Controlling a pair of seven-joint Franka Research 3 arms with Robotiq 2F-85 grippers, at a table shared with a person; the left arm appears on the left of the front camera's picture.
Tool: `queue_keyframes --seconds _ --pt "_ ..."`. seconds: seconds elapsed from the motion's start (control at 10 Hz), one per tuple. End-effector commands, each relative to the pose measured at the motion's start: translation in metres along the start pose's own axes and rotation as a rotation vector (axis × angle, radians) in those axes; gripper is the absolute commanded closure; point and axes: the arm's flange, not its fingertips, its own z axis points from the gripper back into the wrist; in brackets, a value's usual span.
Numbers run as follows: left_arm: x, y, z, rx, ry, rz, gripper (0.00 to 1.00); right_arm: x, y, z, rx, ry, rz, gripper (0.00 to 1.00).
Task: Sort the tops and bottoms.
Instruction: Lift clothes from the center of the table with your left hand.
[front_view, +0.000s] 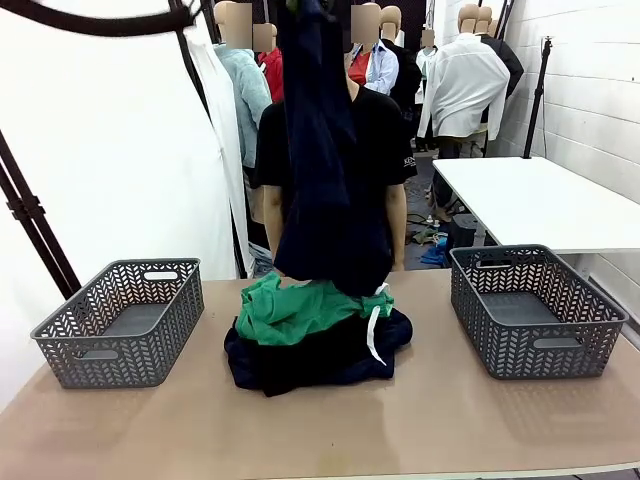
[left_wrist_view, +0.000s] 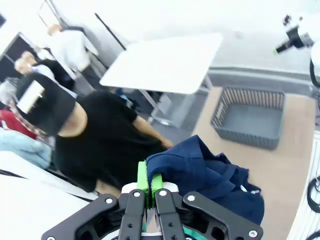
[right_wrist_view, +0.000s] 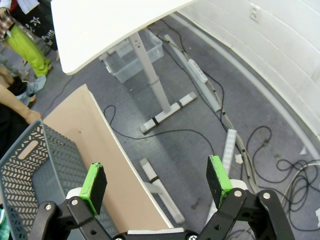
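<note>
Sorting looks barely begun: left basket (front_view: 75, 350) and right basket (front_view: 550, 345) sit empty, left gripper (left_wrist_view: 150, 182) clenches a hoisted navy garment (front_view: 318, 150), right gripper (right_wrist_view: 157, 182) gapes idle, green bottoms (front_view: 295, 310) lie unsorted.

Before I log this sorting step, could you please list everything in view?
bottoms: one, bright green with white drawstring, on top of the pile at mid-table
dark clothes: count unclear, navy, piled under the bottoms
navy garment: one, hanging above the pile
left basket: one, grey lattice, table's left end
right basket: one, grey lattice, table's right end
table: one, tan
white table: one, behind at right
person: one, black T-shirt, far side
left gripper: jaws shut on the navy garment
right gripper: jaws open, above the floor beside the table
</note>
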Motion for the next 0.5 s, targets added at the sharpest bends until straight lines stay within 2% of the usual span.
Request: queue_keyframes --seconds 0.0,0.2,0.4 --pt "0.038 -0.006 0.023 0.111 -0.035 -0.020 1.00 0.000 0.002 0.001 -0.003 0.005 -0.006 0.00" --pt "0.077 -0.013 0.068 0.188 -0.094 -0.014 1.00 0.000 0.002 0.001 -0.003 0.005 -0.006 0.00" --pt "0.094 -0.025 0.096 0.224 -0.126 0.001 1.00 0.000 0.002 0.001 -0.003 0.005 -0.006 0.00"
